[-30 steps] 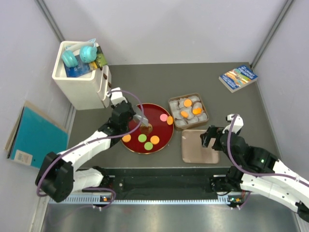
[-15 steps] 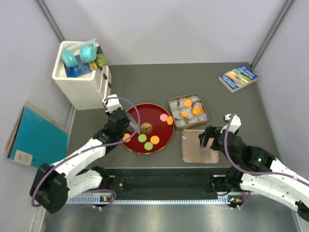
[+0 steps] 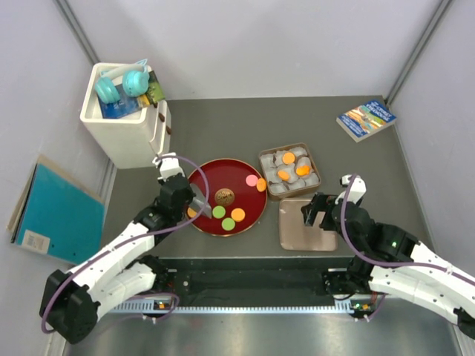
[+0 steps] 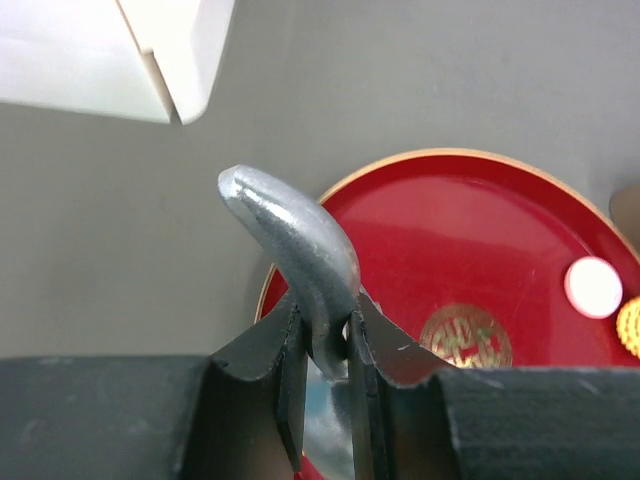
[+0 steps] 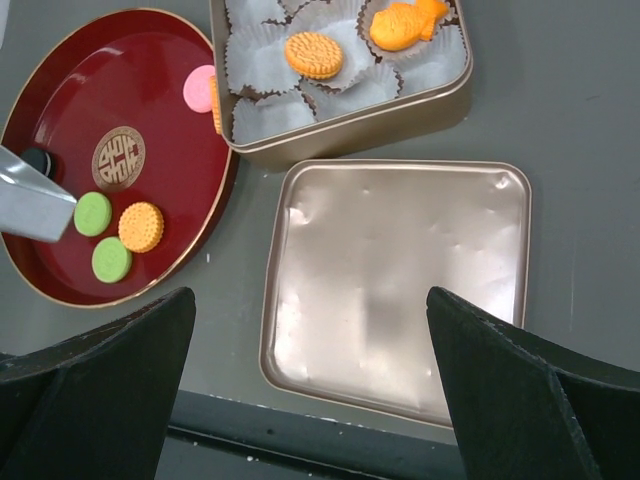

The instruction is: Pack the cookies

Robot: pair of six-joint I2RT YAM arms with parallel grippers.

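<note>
Loose cookies lie on the red plate (image 3: 234,174): a pink one (image 3: 251,180), two green ones (image 3: 219,212), and orange ones (image 3: 237,215). Three orange cookies (image 3: 288,158) sit in paper cups in the open tin (image 5: 340,145), one of them fish-shaped (image 5: 405,22). My left gripper (image 4: 327,325) is shut on a curved silver metal utensil (image 4: 300,245), held over the plate's left edge (image 3: 194,204). My right gripper (image 5: 308,300) hangs open above the tin's lid (image 5: 400,290), holding nothing.
A white bin (image 3: 126,115) with teal headphones stands at the back left. A book (image 3: 366,119) lies at the back right. A teal folder (image 3: 56,211) rests off the table's left side. A black rail (image 3: 245,278) runs along the near edge.
My left arm has drawn back a little along the plate's left edge, still gripping the utensil. The right gripper has drifted slightly left over the lid.
</note>
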